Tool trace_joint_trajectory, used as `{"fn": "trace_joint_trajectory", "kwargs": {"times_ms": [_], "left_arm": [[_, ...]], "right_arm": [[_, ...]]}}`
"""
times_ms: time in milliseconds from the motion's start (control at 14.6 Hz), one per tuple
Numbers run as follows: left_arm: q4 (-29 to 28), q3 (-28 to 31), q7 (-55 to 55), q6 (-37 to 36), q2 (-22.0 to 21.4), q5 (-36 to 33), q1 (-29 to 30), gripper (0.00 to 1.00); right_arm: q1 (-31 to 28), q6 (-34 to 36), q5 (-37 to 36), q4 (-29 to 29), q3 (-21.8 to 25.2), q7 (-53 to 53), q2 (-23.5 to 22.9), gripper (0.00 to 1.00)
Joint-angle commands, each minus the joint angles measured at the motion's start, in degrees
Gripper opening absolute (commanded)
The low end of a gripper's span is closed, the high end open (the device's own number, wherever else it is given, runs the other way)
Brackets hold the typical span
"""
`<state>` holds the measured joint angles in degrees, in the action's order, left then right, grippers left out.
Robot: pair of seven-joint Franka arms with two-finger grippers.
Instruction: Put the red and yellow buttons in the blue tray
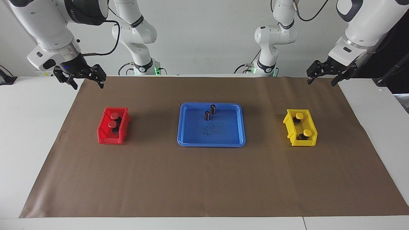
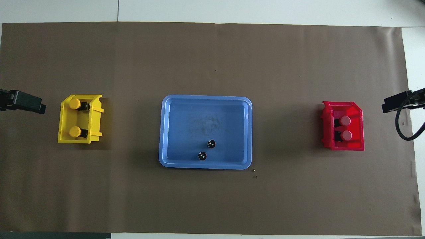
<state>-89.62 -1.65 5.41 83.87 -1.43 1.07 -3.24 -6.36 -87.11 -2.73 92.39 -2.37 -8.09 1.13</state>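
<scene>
Red buttons (image 1: 113, 119) sat in the red bin (image 1: 104, 135) near the waiting right claw (image 1: 85, 78), whose fingers were spread. Yellow buttons (image 1: 303, 124) sat in the yellow bin (image 1: 311, 140) near the waiting left claw (image 1: 321, 76), also spread; the blue tray (image 1: 187, 140) lay between both claws.

No text, label, brand, number or sign can be read with certainty anywhere in either view. The only lettering is a few pale characters on the dark band of the right arm (image 1: 83, 11), at the top of the facing view, and they cannot be made out.
</scene>
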Motion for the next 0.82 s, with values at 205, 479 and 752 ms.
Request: {"fn": "trace_joint_trajectory", "kwargs": {"times_ms": [205,479,752], "left_arm": [[-2.2,-0.2,0.0,1.2,-1.8,-1.2,0.3,1.00],[-2.2,-0.2,0.0,1.2,-1.8,-1.2,0.4,1.00],[-2.2,-0.2,0.0,1.2,-1.8,-1.2,0.3,1.00]], "right_arm": [[-0.1,0.9,-0.6,-0.8,-0.4,1.1,-0.2,1.00],[-0.1,1.0,-0.5,-0.4,-0.4,1.1,-0.1,1.00],[-0.1,-0.7,-0.3,0.8,-0.4,1.1,0.1,0.82]]}}
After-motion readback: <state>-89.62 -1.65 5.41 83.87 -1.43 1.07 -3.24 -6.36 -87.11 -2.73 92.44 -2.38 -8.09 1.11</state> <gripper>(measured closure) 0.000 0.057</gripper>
